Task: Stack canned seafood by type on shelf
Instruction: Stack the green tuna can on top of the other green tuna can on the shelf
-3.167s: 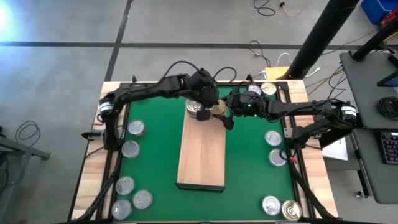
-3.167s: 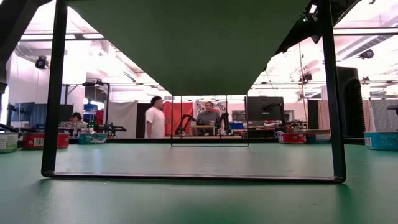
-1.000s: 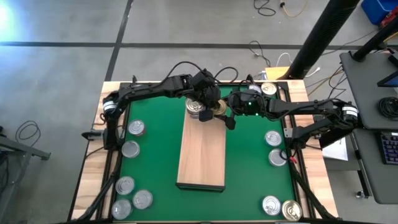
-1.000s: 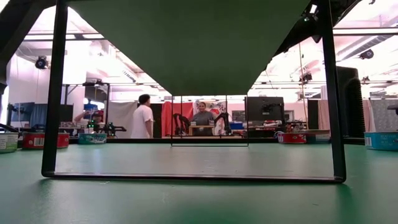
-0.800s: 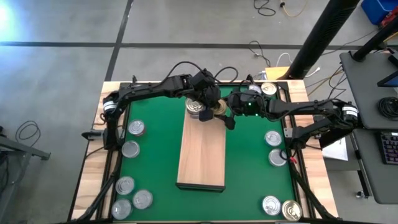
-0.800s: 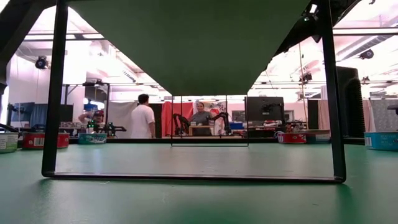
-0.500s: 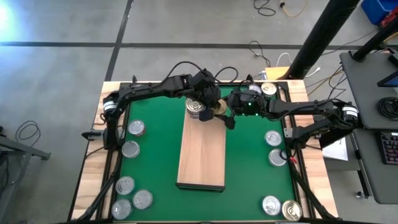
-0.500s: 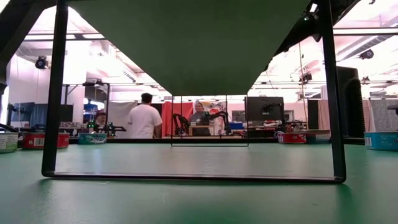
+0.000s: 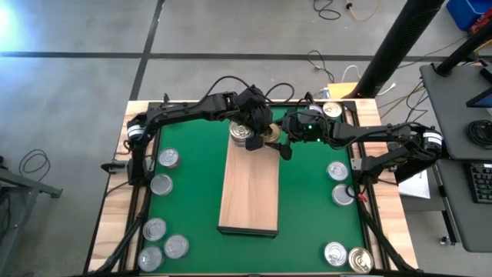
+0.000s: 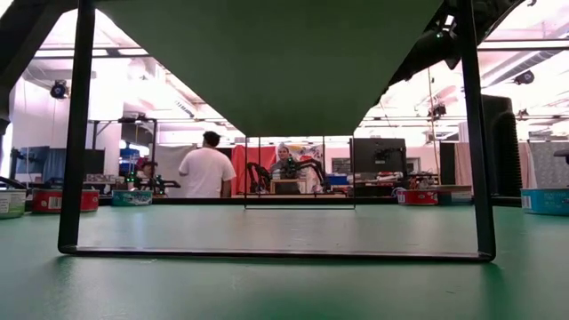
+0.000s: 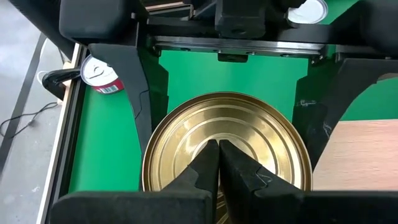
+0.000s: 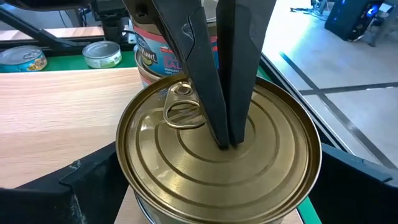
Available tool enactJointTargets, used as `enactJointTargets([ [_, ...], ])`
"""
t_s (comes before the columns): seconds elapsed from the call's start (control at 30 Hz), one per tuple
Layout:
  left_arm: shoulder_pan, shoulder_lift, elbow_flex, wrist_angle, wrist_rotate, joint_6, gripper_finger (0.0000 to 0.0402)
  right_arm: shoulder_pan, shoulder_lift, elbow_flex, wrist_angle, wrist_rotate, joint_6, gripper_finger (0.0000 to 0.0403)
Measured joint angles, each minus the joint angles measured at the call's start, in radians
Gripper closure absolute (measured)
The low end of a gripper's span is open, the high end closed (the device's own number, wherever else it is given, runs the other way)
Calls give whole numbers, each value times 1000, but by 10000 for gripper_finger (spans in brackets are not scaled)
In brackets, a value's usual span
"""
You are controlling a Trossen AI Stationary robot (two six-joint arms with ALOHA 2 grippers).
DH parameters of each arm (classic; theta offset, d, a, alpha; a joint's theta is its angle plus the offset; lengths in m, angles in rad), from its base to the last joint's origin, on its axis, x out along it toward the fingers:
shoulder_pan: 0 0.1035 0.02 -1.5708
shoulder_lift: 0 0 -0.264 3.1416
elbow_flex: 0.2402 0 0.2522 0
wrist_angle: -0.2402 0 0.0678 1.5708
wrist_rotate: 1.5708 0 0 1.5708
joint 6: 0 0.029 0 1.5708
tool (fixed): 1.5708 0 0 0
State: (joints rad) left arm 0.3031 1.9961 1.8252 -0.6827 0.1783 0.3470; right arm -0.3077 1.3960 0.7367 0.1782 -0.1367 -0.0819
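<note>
Pressing gold can [image 12: 217, 158] on shelf [image 9: 248, 192]: L fingers [image 11: 219, 169] together; R fingers [image 12: 74, 186] spread around it.

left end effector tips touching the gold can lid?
Touching. Right wrist view: the shut left end effector presses its tips onto the gold can lid, no gap.

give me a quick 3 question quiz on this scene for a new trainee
1. True or false: the left claw is shut, tips pressing on the lid of the gold-topped can.
2. How does the right claw stand? A) shut on the can B) open on either side of the can C) parked off the table
3. Fill in: the gold-topped can sits at the far end of the ____.

Key: 1 true; 2 B; 3 shelf
</note>
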Motion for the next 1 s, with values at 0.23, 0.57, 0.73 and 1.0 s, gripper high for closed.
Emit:
enactJointTargets([
  [0.23,3,0,-2,8,49,13,400,4,-7,-4,15,76,-11,3],
  [0.57,10,1,-2,29,57,13,354,-40,-7,-6,31,-119,145,3],
  [0.73,11,2,-3,27,58,7,336,-26,-7,-7,-2,-6,54,3],
  [1.0,12,3,-3,34,48,-17,315,-37,2,-9,12,33,81,3],
])
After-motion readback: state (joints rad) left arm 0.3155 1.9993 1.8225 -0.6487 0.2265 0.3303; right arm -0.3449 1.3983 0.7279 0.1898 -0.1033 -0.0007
